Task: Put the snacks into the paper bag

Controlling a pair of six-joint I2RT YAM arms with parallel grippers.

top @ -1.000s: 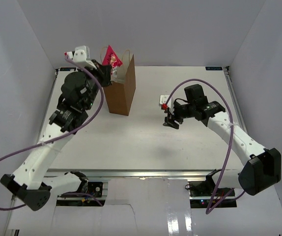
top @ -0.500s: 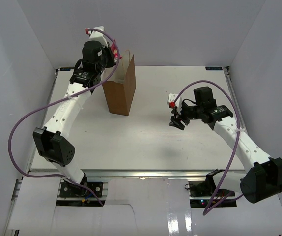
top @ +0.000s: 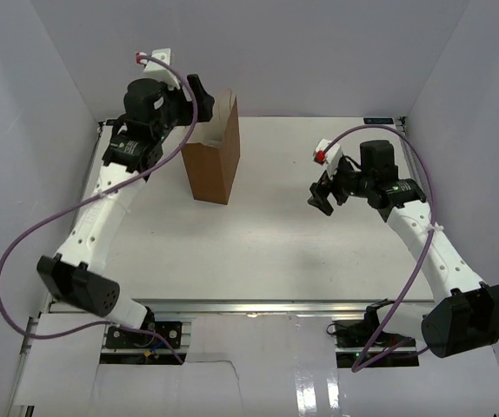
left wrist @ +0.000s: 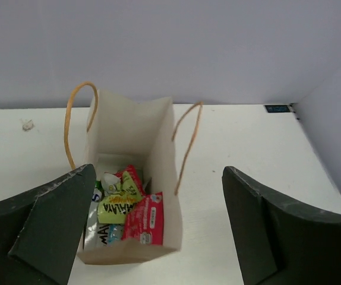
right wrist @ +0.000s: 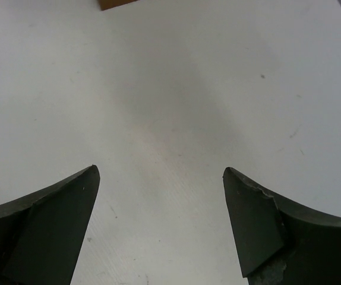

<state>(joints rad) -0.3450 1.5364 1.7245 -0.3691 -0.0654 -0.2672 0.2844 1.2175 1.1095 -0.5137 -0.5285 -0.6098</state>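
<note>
The brown paper bag [top: 216, 156] stands upright at the back left of the table, its two cord handles up. The left wrist view looks down into the paper bag [left wrist: 164, 148]. Inside lie snacks: a red-pink packet [left wrist: 144, 218], a yellow-green packet [left wrist: 119, 205] and a silver-blue packet [left wrist: 102, 233]. My left gripper [top: 202, 100] hangs open right above the bag's mouth with nothing between its fingers [left wrist: 51, 219]. My right gripper [top: 322, 198] hovers open over bare table at the right, holding nothing [right wrist: 160, 171].
The white table [top: 258, 252] has grey walls on three sides. A purple cable [top: 41, 230] loops off the left arm. A corner of the bag [right wrist: 114, 3] shows at the top edge of the right wrist view.
The left gripper carried a red-pink packet over the bag, opened wide and let it go into the bag. The right gripper drew back to the right and opened wider.
</note>
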